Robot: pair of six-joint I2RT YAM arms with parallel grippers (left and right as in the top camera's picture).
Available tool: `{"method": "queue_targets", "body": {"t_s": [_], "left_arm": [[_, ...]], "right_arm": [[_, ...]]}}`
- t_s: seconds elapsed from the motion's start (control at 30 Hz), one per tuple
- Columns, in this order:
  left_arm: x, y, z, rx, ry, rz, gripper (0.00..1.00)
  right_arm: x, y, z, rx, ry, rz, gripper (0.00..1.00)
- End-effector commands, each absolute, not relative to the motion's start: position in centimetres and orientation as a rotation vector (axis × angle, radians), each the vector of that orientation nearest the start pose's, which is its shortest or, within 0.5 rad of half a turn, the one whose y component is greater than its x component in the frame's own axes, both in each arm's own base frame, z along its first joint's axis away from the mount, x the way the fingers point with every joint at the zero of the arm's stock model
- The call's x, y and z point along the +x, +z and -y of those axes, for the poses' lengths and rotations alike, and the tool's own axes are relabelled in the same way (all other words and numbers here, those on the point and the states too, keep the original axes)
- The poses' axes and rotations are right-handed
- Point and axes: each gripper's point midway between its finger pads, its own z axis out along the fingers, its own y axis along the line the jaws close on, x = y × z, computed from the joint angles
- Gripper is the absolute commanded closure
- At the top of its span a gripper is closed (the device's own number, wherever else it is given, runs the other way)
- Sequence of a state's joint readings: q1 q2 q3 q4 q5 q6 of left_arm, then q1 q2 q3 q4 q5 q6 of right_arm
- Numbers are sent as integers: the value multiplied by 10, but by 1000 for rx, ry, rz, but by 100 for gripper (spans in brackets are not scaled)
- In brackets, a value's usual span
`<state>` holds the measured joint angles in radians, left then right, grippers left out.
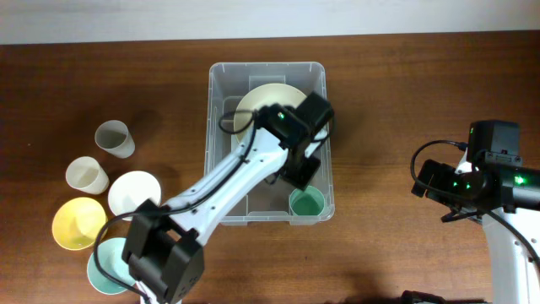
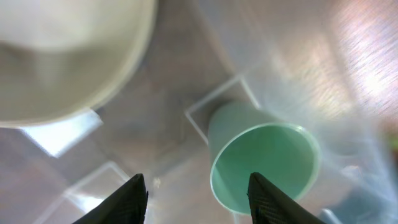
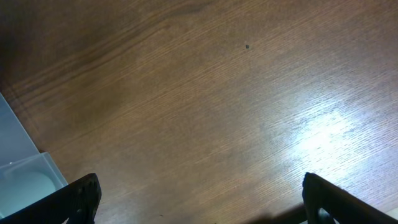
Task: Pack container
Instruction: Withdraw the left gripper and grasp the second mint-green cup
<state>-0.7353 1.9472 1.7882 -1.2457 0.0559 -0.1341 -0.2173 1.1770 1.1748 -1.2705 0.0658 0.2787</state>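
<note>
Clear see-through plastic rectangular container [image 1: 221,84] sits mid-table on the brown wooden table [image 1: 405,93]. Overhead I count two things inside: one cream round bowl [image 1: 268,100] and one green plastic cup [image 1: 306,202] in the near right corner. Five more stand outside, left of it: grey cup [image 1: 113,138], beige cup [image 1: 87,174], white bowl [image 1: 133,193], yellow bowl [image 1: 79,224], pale green bowl [image 1: 105,268]. My left wrist view shows the left gripper [image 2: 198,196] clearly: partly parted, empty, close to the green cup. The right wrist view shows the right gripper [image 3: 202,205]: spread wide over bare wood, gripping nothing.
</note>
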Motion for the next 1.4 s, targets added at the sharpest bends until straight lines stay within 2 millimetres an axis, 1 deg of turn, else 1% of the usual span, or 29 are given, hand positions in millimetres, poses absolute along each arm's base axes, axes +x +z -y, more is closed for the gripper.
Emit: {"method": "queue_targets", "body": {"t_s": [0.0,0.07,0.1,0.13,0.17,0.2,0.23,0.27,0.3,0.33,0.4,0.43,0.5,0.57,0.63,0.67,0.7,0.77,0.87,0.9,0.93,0.97,1.1,1.17,1.2,1.23,1.3,1.33,1.37], "left_arm": [[333,218,246,745,-98,-2703,42],[343,243,219,639,-95,-2673,41],[350,256,198,560,-90,-2661,40],[357,269,165,445,-76,-2656,40],[364,278,126,314,-51,-2661,40],[367,281,105,238,-34,-2665,40],[370,282,88,179,-20,-2668,39],[375,282,57,69,6,-2676,35],[378,280,36,-5,25,-2681,30],[383,274,5,-117,52,-2696,25],[387,262,-27,-229,76,-2723,25],[388,258,-35,-258,83,-2733,24],[395,233,-63,-356,104,-2786,24],[402,207,-76,-398,112,-2842,24],[409,186,-82,-406,116,-2882,24],[413,178,-84,-407,116,-2896,24],[419,160,-86,-404,118,-2926,24],[427,138,-87,-397,117,-2960,24],[433,111,-88,-392,118,-3004,24],[436,94,-89,-386,121,-3031,24],[438,88,-90,-387,123,-3037,24],[440,78,-90,-384,122,-3049,24],[447,54,-92,-384,123,-3065,24],[451,49,-93,-384,128,-3061,25],[452,47,-93,-384,128,-3055,29],[454,46,-94,-383,129,-3051,35],[455,46,-94,-383,136,-3046,53],[455,46,-96,-383,148,-3046,70],[454,47,-97,-384,159,-3048,74]], "right_arm": [[227,183,63,708,-81,-2743,1],[227,183,63,708,-81,-2743,1],[227,183,63,708,-80,-2743,1],[227,183,63,708,-80,-2743,1],[227,183,63,708,-80,-2743,1],[227,183,63,708,-79,-2743,1],[227,183,63,708,-77,-2743,1],[227,183,63,708,-75,-2743,1],[227,183,63,708,-75,-2743,1],[227,183,62,706,-75,-2744,1],[227,183,62,705,-75,-2744,1],[227,183,62,705,-75,-2744,1],[227,183,62,705,-75,-2744,1],[227,183,62,705,-75,-2744,1],[227,183,62,705,-75,-2744,1],[227,183,62,705,-75,-2744,1],[227,183,62,705,-75,-2744,1],[227,183,62,705,-75,-2744,1],[227,183,62,705,-75,-2744,1],[227,183,62,705,-75,-2744,1],[227,183,62,705,-75,-2744,1],[227,183,62,705,-75,-2744,1],[227,183,62,705,-75,-2744,1],[227,183,62,705,-75,-2744,1],[227,183,62,705,-76,-2744,1],[227,183,62,705,-76,-2744,1],[227,183,62,705,-76,-2744,1],[227,183,62,704,-76,-2744,1],[227,183,62,705,-76,-2744,1]]}}
